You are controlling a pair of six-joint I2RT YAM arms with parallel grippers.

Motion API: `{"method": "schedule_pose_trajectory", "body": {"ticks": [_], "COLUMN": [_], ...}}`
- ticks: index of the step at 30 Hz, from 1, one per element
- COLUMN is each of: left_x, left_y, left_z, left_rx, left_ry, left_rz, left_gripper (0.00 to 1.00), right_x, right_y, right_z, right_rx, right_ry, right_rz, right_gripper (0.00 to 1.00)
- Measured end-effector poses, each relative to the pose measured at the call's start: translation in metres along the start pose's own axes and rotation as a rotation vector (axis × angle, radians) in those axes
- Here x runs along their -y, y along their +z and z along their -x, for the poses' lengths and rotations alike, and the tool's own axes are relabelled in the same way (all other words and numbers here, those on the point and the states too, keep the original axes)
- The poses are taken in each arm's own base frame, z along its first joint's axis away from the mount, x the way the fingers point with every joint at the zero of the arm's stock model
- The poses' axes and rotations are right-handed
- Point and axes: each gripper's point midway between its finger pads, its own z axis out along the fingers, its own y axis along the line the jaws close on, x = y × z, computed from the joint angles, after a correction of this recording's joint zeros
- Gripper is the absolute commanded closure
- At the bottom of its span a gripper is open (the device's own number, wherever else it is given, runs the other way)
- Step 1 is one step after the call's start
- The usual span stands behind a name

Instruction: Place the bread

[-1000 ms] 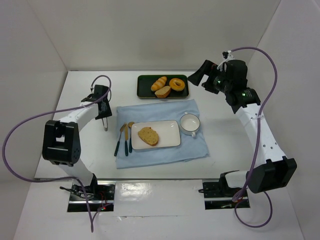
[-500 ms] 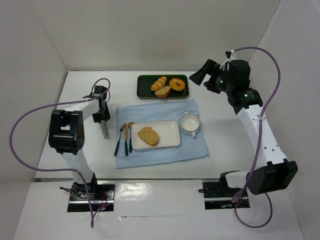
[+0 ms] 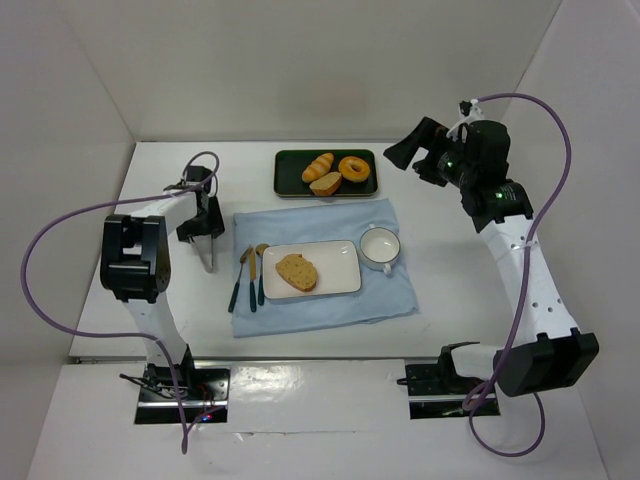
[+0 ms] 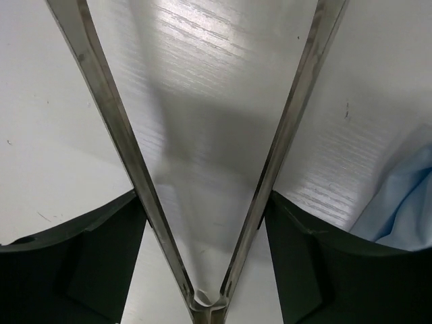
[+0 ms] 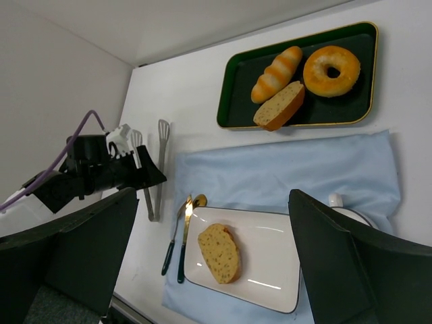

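Any trouble now would probably come from the arms pulling away. The left gripper (image 3: pixel 204 235), out to the left of the white plate (image 3: pixel 340 265) and off the cloth, stands open wide astride the steel tongs (image 3: pixel 206 255). Their arms splay in a V and seem to brush the inner faces of its fingers (image 4: pixel 67 270). If it lifts off crooked, I'd expect the tongs to catch and skid toward the plate. The right gripper (image 3: pixel 398 150), high beyond the plate's far right corner, is open with nothing in it. A low sweep from there could clip the mug (image 3: pixel 380 247) just right of the plate. Either knock could disturb the bread (image 3: pixel 297 271), which lies flat on the plate's left half and looks placed to me.

The blue cloth (image 3: pixel 320 225) under the plate is soft and lightly rumpled, and a tug on it would likely drag the plate along. The dark green tray (image 3: pixel 288 172) behind the plate is rigid, with a raised rim. The plate itself is glossy, rectangular and round-cornered. The tongs look thin, springy and slick. The bread has a porous golden crumb and a darker crust.
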Motion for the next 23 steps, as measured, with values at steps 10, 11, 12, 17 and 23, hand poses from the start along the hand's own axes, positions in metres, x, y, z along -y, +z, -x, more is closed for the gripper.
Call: {"method": "schedule_pose_trajectory", "body": {"ticks": [10, 11, 12, 17, 23], "left_x": [0.003, 0.004, 0.005, 0.001, -0.004], "left_y": [-0.002, -0.002, -0.003, -0.011, -0.079], "left_z": [-0.006, -0.008, -0.009, -0.017, 0.004], "left_rx": [-0.051, -0.057, -0.062, -0.091, 0.039], "left_ry": [-0.012, -0.012, -0.011, -0.007, -0.043], "left_rz": [-0.055, -0.062, -0.067, -0.06, -0.112], "left_gripper": [0.07, 0.07, 0.07, 0.07, 0.07], "right_x": [0.007, 0.009, 0.011, 0.021, 0.04], "right_y": [0.001, 0.002, 0.003, 0.004, 0.017], "right_z": [-0.003, -0.006, -0.008, -0.014, -0.028], "right_rx": [-0.005, -0.01, -0.015, -0.028, -0.089], "right_ry": [0.006, 0.009, 0.011, 0.009, 0.034], "right_rz": [-0.015, -0.02, -0.025, -0.06, -0.124], "right_gripper": [0.0, 0.0, 0.0, 0.0, 0.0]}}
